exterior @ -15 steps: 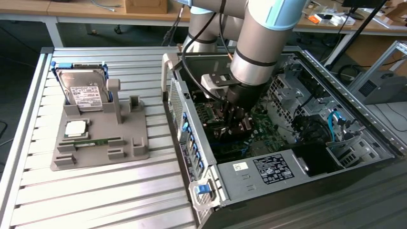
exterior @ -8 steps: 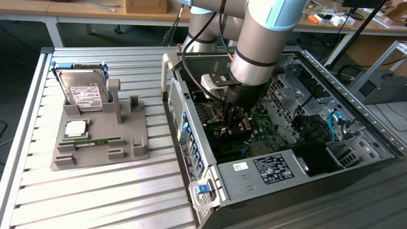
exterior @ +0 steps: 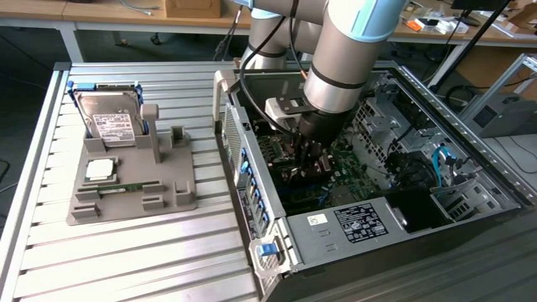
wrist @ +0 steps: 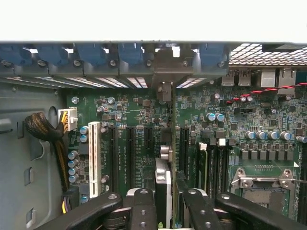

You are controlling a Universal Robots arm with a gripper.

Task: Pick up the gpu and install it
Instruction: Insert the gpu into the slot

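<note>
The arm reached down into the open PC case (exterior: 470, 157), which lay on its side on the bench (exterior: 126, 251) at the exterior view's right. The pincer (exterior: 306, 154) hung low over the motherboard (wrist: 129, 120), near the case's rear wall.

In the wrist view, the pincer (wrist: 165, 201) was closed narrow on the gpu (wrist: 163, 184), a thin card seen edge-on with a silver metal edge, clamped between the two black fingers (wrist: 144, 208). The card stood upright and ran parallel to the expansion slots, just above the dark slot (wrist: 165, 139) between the other black slots. Judgement: it was held on edge so that its contact edge could go straight down into the slot and its bracket end could meet the rear slot openings, where the blue retainer clips (wrist: 96, 52) sat. Whether the card had seated could not be told.

At the exterior view's left, a grey parts holder (exterior: 134, 182) sat on the bench. It kept a hard drive (exterior: 113, 123) upright in a slot, a CPU (exterior: 100, 168) flat, and a green RAM stick (exterior: 126, 187) in a groove, presumably so that each could be gripped from above. One upright slot (exterior: 178, 139) on the holder stood empty.

Writing: a white label on the drive and a black label (exterior: 361, 223) with white text on the power supply, neither legible. No brand could be read.
</note>
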